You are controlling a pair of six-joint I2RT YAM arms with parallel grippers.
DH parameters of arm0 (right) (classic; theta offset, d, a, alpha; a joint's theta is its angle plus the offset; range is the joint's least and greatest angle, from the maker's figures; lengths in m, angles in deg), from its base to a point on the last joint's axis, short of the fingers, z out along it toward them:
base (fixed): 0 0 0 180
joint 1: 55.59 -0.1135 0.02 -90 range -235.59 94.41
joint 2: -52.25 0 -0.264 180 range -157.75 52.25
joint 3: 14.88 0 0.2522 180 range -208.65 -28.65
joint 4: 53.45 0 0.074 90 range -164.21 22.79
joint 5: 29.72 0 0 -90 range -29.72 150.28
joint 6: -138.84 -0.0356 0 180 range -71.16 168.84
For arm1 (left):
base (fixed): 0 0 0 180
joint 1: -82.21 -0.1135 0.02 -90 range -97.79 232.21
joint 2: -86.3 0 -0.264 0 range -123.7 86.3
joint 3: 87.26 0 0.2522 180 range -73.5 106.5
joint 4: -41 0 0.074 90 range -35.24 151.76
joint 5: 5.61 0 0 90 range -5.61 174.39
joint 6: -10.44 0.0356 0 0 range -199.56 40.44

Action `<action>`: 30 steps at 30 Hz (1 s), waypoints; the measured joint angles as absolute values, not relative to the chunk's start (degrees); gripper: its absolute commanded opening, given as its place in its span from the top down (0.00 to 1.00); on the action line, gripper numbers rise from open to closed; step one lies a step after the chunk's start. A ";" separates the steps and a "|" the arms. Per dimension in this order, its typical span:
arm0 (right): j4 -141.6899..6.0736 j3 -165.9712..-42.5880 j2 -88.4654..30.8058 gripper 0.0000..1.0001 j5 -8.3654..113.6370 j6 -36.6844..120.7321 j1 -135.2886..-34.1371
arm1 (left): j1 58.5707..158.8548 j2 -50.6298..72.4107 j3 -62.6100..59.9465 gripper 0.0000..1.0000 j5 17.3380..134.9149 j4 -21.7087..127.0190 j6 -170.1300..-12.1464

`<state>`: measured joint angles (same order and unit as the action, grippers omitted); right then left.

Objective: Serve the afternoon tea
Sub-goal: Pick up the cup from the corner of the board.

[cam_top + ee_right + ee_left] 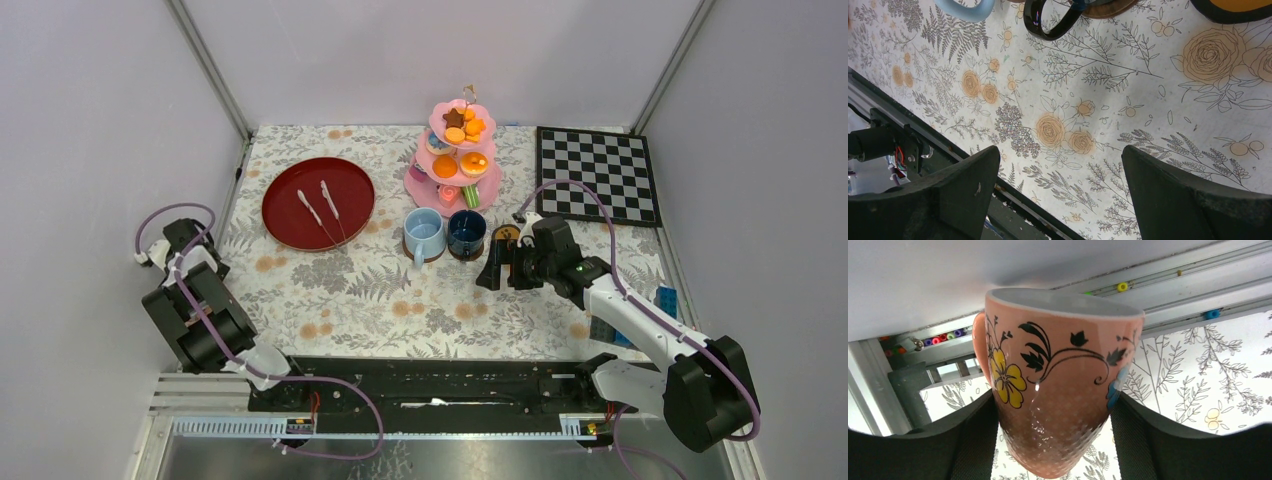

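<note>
The left gripper is hugging a pink flowered cup. Its fingers are pressing on both sides, low down, so the cup is sitting right between them with its open top pointing away. I think it is going to join the tea things. The right gripper is hanging over the cloth with fingers wide apart and nothing between them. The dark-blue cup is sitting just past its fingertips.
</note>
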<state>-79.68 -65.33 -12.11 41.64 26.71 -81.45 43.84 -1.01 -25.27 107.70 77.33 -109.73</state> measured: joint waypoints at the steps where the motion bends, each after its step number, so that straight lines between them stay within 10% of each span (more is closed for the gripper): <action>1: -79.68 -65.33 -12.08 0.00 41.69 26.71 -81.45 | 44.06 -0.99 -25.34 0.48 107.41 77.06 -109.73; 14: -79.68 -65.33 -12.08 0.01 42.37 26.71 -81.45 | 53.57 9.98 -33.36 1.00 101.53 76.56 -113.12; 30: -80.25 -65.35 -12.08 0.00 44.77 26.69 -81.45 | 75.40 30.97 -37.27 1.00 98.17 81.44 -114.15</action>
<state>-80.25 -65.35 -12.08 44.77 26.69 -81.45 75.40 30.97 -37.27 98.17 81.44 -114.15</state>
